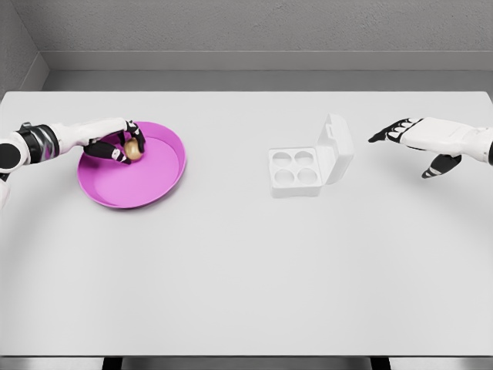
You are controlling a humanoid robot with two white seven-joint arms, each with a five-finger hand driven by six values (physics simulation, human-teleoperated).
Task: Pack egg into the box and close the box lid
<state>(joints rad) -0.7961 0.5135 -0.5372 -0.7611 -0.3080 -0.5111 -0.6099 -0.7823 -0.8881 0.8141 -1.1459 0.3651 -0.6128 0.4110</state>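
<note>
Left hand (115,142) curls its fingers around the small tan egg (133,149) in the round magenta bowl (146,189); the open white four-cup plastic box (296,173), lid raised, lies at its three o'clock, nearer the spread, empty right hand (412,139).

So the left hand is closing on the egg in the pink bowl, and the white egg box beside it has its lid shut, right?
Not quite. The head view shows the egg box with its lid standing open and four empty cups showing. The rest holds: the left hand is closed around the egg in the pink bowl.
</note>
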